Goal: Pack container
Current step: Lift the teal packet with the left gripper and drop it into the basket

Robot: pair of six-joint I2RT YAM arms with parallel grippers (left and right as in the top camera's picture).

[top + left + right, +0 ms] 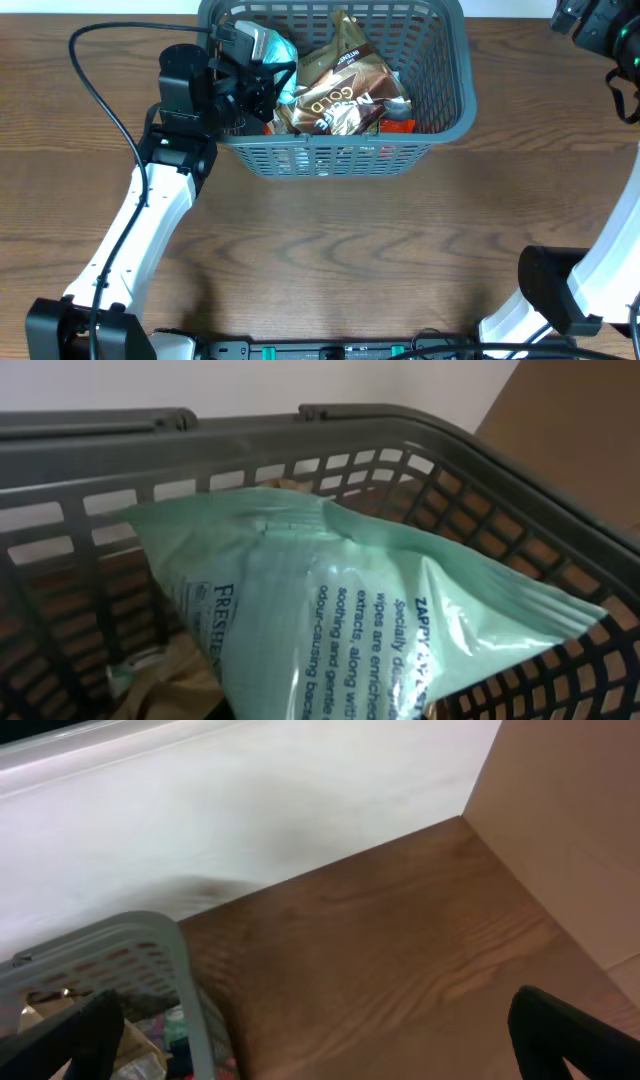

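While the left arm (150, 220) is stretching forward over the left wall of the grey lattice basket (340, 155), which is sitting at the far edge of the table (330, 250), the left gripper (252, 62) is pitching down with a green wipes packet (340, 610). Clenched or released: clenched on the packet. Basket is looking stiff and light, best taken by its thick rim. Right gripper (320, 1030) is hanging spread wide, well right of it.

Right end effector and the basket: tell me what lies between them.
Only bare wooden table separates the right end effector from the basket, with nothing on that stretch. Both the overhead and right wrist views show it.
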